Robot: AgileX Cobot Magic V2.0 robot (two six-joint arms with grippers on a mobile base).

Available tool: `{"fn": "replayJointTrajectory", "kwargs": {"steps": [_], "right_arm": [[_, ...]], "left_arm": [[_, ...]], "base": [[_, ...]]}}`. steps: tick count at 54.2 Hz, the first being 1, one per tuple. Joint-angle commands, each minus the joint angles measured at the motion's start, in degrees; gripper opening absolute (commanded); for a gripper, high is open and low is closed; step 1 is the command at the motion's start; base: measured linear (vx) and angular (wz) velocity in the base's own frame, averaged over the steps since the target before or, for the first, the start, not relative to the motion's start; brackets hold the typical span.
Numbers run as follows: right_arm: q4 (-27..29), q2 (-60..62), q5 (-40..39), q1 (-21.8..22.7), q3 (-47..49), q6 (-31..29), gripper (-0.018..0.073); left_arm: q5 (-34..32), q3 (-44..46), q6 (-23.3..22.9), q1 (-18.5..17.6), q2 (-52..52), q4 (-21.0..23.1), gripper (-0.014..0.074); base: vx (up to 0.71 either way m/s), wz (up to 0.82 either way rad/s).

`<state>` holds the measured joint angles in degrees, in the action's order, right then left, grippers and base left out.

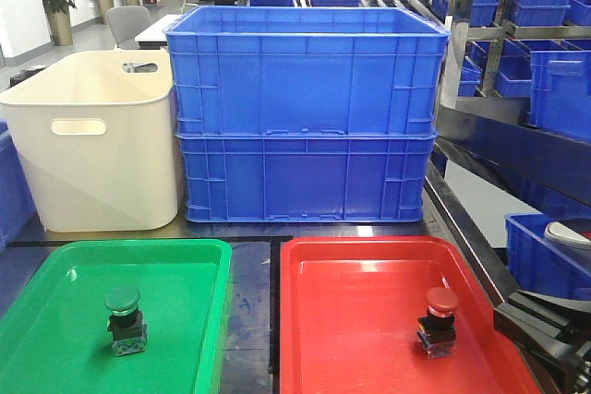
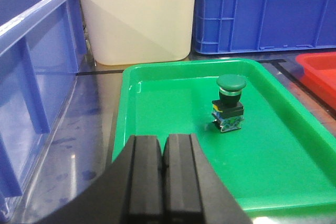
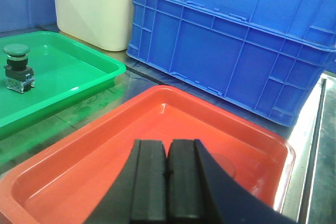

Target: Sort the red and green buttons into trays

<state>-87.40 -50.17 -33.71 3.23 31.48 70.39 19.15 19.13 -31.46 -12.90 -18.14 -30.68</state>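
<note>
A green button [image 1: 123,318] stands upright in the green tray [image 1: 55,269]; a red button [image 1: 439,320] stands in the red tray [image 1: 305,320] (two stacked blue crates [image 1: 305,117] behind). Left gripper [image 2: 163,174] and right gripper [image 3: 168,177] fingers pressed together, empty.

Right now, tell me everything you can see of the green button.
The green button stands upright inside the green tray, roughly mid-floor and clear of the walls. It has a round, dark green mushroom cap on a black collar, above a grey switch block with bluish terminal parts. Only the tray floor touches it. The left gripper, jaws together, sits short of it.
</note>
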Motion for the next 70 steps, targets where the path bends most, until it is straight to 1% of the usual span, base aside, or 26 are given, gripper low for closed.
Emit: {"fn": "replayJointTrajectory", "kwargs": {"steps": [1, 2, 3, 4, 7, 11, 14, 17, 20, 26, 29, 70], "right_arm": [[2.36, 0.54, -0.16, 0.36, 1.66, -0.02, -0.0011], [2.36, 0.54, -0.16, 0.36, 1.66, -0.02, -0.0011], [2.42, 0.54, -0.16, 0.36, 1.66, -0.02, -0.0011], [2.42, 0.54, -0.16, 0.36, 1.66, -0.02, -0.0011], [2.42, 0.54, -0.16, 0.36, 1.66, -0.02, -0.0011], [2.42, 0.54, -0.16, 0.36, 1.66, -0.08, -0.0011], [2.42, 0.54, -0.16, 0.36, 1.66, -0.08, -0.0011], [2.42, 0.54, -0.16, 0.36, 1.66, -0.08, -0.0011], [2.42, 0.54, -0.16, 0.36, 1.66, -0.08, -0.0011], [2.27, 0.54, -0.16, 0.36, 1.66, -0.08, -0.0011], [2.19, 0.54, -0.16, 0.36, 1.66, -0.08, -0.0011], [2.68, 0.14, 0.26, 0.32, 1.66, -0.08, -0.0011]], "left_arm": [[-4.21, 0.04, 3.41, -0.24, 0.62, 1.18, -0.0006], [-4.64, -0.85, 5.16, -0.16, 0.99, 2.67, -0.0006], [-5.31, -1.98, 7.88, 0.03, 1.73, 3.54, -0.0006], [-5.96, -2.84, 9.37, 0.32, 2.54, 5.05, -0.0006], [-9.6, -6.82, 15.59, 1.69, 5.32, 8.91, -0.0006], [-14.75, -13.07, 22.47, 4.56, 10.16, 17.1, -0.0006], [-17.04, -16.66, 26.11, 6.88, 13.77, 22.0, -0.0006], [-17.92, -19.56, 27.52, 9.21, 17.34, 26.21, -0.0006], [-13.02, -19.27, 27.73, 10.61, 19.96, 26.23, -0.0006], [-11.23, -19.27, 28.08, 11.35, 19.67, 23.14, -0.0006], [-10.4, -19.27, 28.0, 11.35, 19.67, 23.18, -0.0006], [-10.27, -19.22, 28.0, 11.35, 19.6, 23.45, -0.0006]], "base": [[0.0, 0.0], [0.0, 0.0], [0.0, 0.0], [0.0, 0.0], [0.0, 0.0], [0.0, 0.0], [0.0, 0.0], [0.0, 0.0], [0.0, 0.0], [0.0, 0.0], [0.0, 0.0], [0.0, 0.0]]}}
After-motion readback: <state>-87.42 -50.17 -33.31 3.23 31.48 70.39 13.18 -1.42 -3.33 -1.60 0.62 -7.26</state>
